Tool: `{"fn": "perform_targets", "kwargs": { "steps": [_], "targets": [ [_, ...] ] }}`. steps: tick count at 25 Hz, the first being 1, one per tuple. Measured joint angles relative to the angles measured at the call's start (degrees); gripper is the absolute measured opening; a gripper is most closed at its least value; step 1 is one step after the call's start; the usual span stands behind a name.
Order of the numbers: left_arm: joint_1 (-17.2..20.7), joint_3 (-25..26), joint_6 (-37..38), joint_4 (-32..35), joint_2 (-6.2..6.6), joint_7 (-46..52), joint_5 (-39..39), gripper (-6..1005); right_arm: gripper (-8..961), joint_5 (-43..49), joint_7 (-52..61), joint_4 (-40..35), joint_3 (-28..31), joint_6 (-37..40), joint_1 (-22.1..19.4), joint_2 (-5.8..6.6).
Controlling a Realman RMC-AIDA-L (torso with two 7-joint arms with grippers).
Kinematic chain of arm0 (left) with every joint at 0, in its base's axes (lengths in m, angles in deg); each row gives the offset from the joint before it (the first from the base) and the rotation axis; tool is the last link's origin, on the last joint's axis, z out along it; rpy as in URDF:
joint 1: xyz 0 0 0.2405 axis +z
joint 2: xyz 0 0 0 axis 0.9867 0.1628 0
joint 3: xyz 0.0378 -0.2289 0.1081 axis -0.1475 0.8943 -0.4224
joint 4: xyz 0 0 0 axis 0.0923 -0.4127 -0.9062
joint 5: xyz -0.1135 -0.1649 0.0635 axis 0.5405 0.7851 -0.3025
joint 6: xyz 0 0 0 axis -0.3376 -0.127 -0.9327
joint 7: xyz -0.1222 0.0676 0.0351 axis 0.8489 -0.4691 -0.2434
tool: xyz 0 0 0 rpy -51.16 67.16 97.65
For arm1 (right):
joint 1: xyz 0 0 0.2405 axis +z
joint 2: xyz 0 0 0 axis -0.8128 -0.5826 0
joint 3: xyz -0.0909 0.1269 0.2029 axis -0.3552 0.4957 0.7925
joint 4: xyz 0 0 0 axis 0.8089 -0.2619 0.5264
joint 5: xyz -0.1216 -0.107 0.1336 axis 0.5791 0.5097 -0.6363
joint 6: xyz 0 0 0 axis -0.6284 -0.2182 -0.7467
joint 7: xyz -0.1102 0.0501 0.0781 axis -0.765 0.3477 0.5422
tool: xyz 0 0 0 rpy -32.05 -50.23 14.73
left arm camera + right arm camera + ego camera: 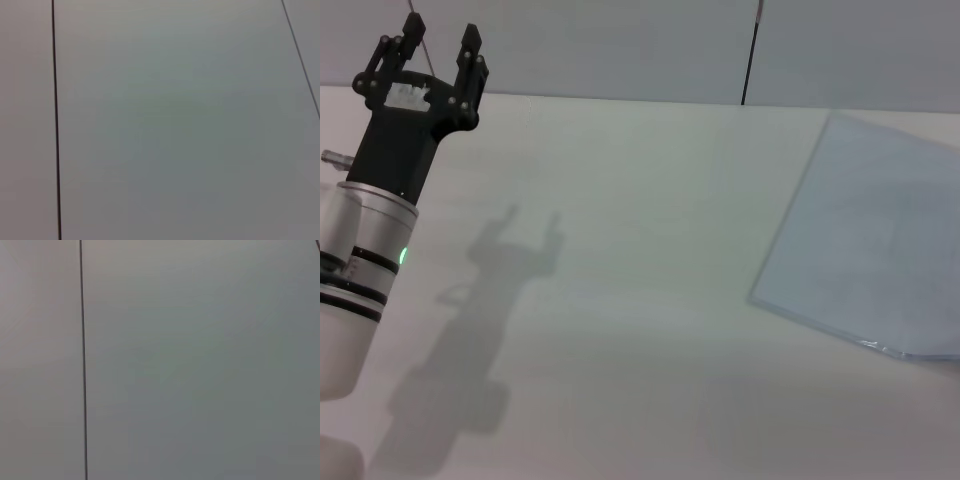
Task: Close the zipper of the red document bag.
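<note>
The red document bag (875,250) lies flat on the right side of the white table, a pale blue translucent pouch that runs past the picture's right edge. No red edge shows on it, so the zipper is out of view. My left gripper (442,38) is raised high at the far left, well away from the bag, its black fingers (471,45) spread open with nothing between them. The right gripper does not show in the head view. Both wrist views show only a plain grey surface.
The white table (640,300) stretches between the left arm and the bag, with the arm's shadow (510,260) on it. A grey wall with a thin dark vertical line (750,50) stands behind.
</note>
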Motion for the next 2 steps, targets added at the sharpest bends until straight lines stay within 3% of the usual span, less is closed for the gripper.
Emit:
{"fn": "perform_targets", "kwargs": {
  "steps": [2],
  "targets": [
    [0.0,0.0,0.0,0.0,0.00,0.0,0.0,568,856,0.0,0.0,0.0,0.0,0.0,0.0,0.00]
  ]
}}
